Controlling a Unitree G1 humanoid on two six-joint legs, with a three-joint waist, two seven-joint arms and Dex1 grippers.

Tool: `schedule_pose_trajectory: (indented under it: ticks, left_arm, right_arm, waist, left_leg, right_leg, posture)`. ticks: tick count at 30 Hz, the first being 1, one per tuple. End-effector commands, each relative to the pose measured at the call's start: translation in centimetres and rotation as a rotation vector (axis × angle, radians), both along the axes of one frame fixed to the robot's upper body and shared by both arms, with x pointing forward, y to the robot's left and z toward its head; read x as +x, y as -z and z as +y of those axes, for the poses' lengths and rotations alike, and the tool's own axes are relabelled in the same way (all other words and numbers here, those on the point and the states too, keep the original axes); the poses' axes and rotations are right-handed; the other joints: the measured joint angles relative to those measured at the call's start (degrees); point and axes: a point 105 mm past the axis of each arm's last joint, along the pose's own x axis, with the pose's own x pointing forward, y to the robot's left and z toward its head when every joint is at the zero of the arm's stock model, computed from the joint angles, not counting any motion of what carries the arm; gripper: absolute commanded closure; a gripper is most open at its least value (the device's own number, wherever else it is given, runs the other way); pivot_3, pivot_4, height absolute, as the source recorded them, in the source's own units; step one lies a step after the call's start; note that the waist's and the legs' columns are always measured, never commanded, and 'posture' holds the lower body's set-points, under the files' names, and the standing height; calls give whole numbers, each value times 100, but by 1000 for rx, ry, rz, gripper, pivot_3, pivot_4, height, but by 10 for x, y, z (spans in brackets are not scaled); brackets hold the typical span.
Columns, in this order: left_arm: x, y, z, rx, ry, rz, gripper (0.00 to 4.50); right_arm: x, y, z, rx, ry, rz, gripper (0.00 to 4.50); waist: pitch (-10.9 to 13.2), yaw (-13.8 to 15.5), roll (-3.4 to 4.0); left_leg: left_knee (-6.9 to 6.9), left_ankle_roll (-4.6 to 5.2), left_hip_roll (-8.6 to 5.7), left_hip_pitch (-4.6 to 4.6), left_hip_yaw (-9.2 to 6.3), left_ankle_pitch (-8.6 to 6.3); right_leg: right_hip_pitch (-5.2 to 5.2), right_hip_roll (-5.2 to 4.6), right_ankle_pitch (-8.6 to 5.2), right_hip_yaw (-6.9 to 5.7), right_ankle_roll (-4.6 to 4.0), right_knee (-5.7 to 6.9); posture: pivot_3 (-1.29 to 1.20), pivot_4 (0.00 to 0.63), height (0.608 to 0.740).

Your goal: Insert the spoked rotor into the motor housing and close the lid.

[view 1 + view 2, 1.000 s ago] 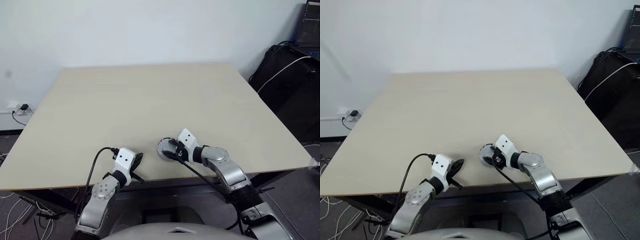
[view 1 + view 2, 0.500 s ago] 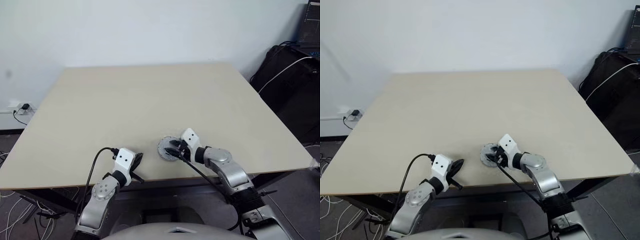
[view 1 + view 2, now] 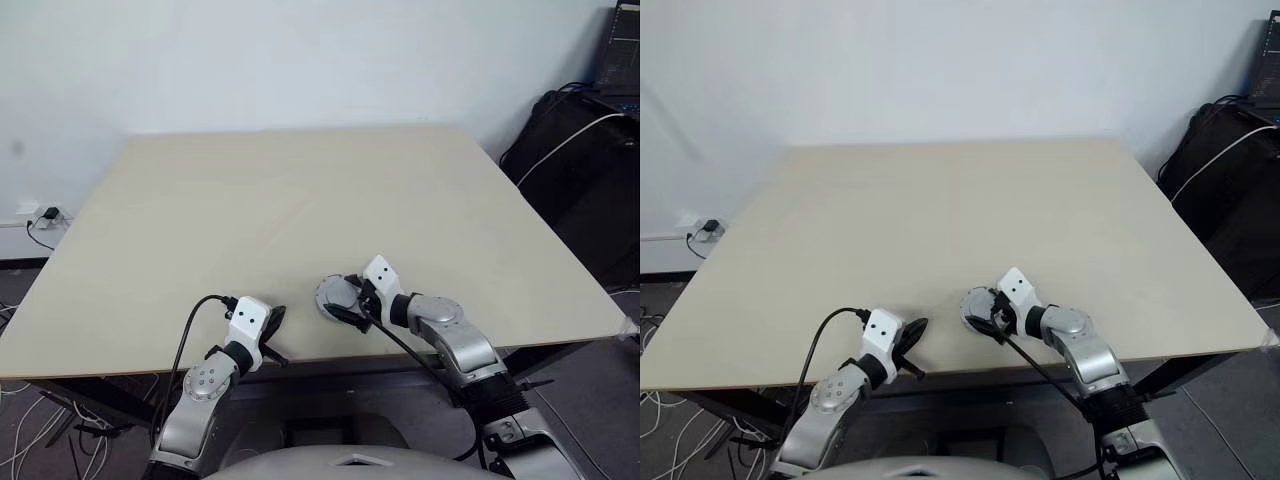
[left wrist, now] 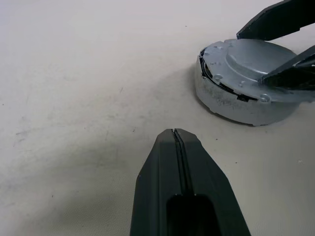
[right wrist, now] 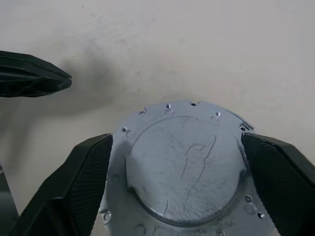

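Two grippers sit low over the near edge of a pale beige square table [image 3: 300, 200], with one assembled metal part between them. That part is the lid [image 5: 184, 162], a round silver-grey metal disc with its smooth, faintly scratched face up and small screw holes around its rim, lying on top of the motor housing [image 4: 231, 101], a short round silver cup whose speckled side wall shows beneath it. A thin dark gap shows between lid and housing along one side in the left wrist view. The stack rests on the table near the front edge, just right of centre. The right gripper [image 5: 184, 182] has its two black fingers spread wide, one on each side of the lid and level with its rim; whether the pads [image 5: 88, 172] touch the metal cannot be told. The left gripper [image 4: 178, 142] has its black fingers pressed tight together with nothing between them, its tip pointing toward the housing but standing apart from it, with bare tabletop between. A black cable [image 3: 190, 325] loops from the left wrist down past the table edge.
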Motion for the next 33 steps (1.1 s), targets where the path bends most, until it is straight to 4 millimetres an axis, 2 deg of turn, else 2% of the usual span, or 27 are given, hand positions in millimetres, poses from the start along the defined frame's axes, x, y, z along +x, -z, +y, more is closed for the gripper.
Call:
schedule_pose_trajectory:
  ticks: [1,8,12,23,33]
  left_arm:
    - [4,-9,2,-12,-4,-41,4500]
    - [4,-9,2,-12,-5,-42,4500]
    - [3,-9,2,-12,-7,-43,4500]
    - [2,-9,1,-13,-4,-42,4500]
    - [3,-9,0,-16,0,-42,4500]
  right_arm:
    - [8,-11,2,4,-8,-44,24]
    - [9,-5,-1,-12,10,-21,24]
    - [11,-4,-1,-16,19,-23,1222]
    - [17,-17,-4,69,113,-58,1254]
    - [11,-2,-1,-47,76,-53,1254]
  waist:
    - [0,0,0]
    - [0,0,0]
    - [-1,3,1]
    - [-1,2,2]
    - [-9,4,7]
  left_leg:
    - [0,0,0,0,0,0]
    - [0,0,0,0,2,0]
    - [1,0,0,0,3,0]
    - [3,0,0,-2,5,0]
    - [5,1,0,6,6,1]
  right_leg:
    - [0,0,0,0,0,0]
    - [0,0,0,1,0,1]
    - [2,0,0,2,0,4]
    - [2,1,0,5,0,7]
    - [1,1,1,5,0,7]
  posture:
    - [0,0,740]
    - [0,0,740]
    - [0,0,740]
    - [0,0,740]
    - [0,0,740]
